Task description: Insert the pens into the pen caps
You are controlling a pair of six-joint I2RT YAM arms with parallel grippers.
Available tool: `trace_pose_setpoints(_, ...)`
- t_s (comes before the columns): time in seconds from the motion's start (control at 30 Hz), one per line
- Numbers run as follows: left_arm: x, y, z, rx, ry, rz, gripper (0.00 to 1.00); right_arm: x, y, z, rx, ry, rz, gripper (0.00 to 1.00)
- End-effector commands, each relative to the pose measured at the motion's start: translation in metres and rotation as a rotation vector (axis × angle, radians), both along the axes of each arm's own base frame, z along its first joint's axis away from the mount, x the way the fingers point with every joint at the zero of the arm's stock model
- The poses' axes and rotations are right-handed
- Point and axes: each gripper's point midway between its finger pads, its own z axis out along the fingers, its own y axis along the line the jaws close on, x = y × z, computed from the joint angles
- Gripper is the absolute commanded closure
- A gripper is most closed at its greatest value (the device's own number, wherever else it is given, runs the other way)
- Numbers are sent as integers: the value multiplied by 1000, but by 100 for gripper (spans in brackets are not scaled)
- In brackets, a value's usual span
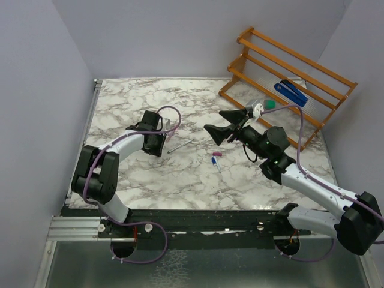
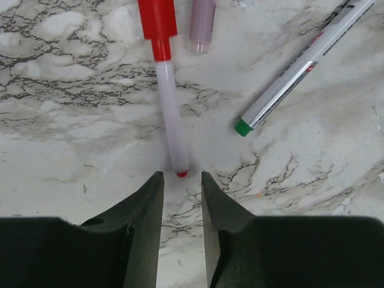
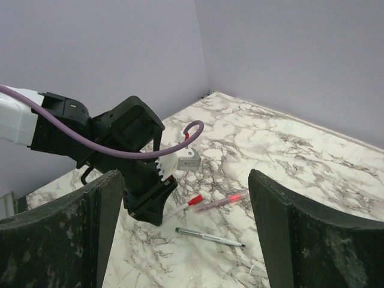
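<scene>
The left claw [image 2: 180, 176] stands narrow and empty, its jaws almost touching the tabletop [image 1: 120, 102] just short of the red tip of the red pen [image 2: 171, 114]. The main risk, as I judge it, is a push instead of a grasp: the gap is barely wider than the barrel, so an off-line advance would roll the pen or slide it into the pink pen [image 2: 202, 21] just beside it. The green-tipped pen [image 2: 303, 66] lies apart, out of that path.

The right claw [image 1: 223, 124] hangs wide open and empty above the middle of the tabletop. The pen caps [image 1: 216, 159] lie towards the near edge, close under it; a careless descent could knock such small pieces away.

The pens lie left of the middle, well clear of every edge. Bare marble runs to the far and left edges. The rack [image 1: 312, 69] fills the far right corner, limiting the right arm's swing there
</scene>
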Motion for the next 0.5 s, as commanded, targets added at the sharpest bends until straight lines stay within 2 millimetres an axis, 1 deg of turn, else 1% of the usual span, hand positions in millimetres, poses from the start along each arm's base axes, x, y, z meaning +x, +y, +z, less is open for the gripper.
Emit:
trace_pose_setpoints(0.0, 2, 6, -3, 42, 26, 13, 67, 1, -2, -7, -26, 3, -8, 12)
trace_pose_setpoints(0.1, 3, 2, -2, 24, 26, 3, 65, 2, 0, -9, -34, 9, -5, 12)
trace_pose_setpoints(0.2, 9, -2, 9, 5, -3, -6, 64, 3, 0, -10, -41, 14, -4, 11)
trace_pose_setpoints(0.27, 15, -9, 22, -31, -39, -22, 64, 2, 1, -12, -46, 18, 0, 11)
trace_pose_setpoints(0.37, 19, -25, 45, -74, -132, -124, 63, 1, 2, -15, -49, 24, 11, 11)
trace_pose_setpoints(0.47, 20, -41, 62, -104, -213, -210, 60, 0, 4, -20, -54, 32, 22, 11)
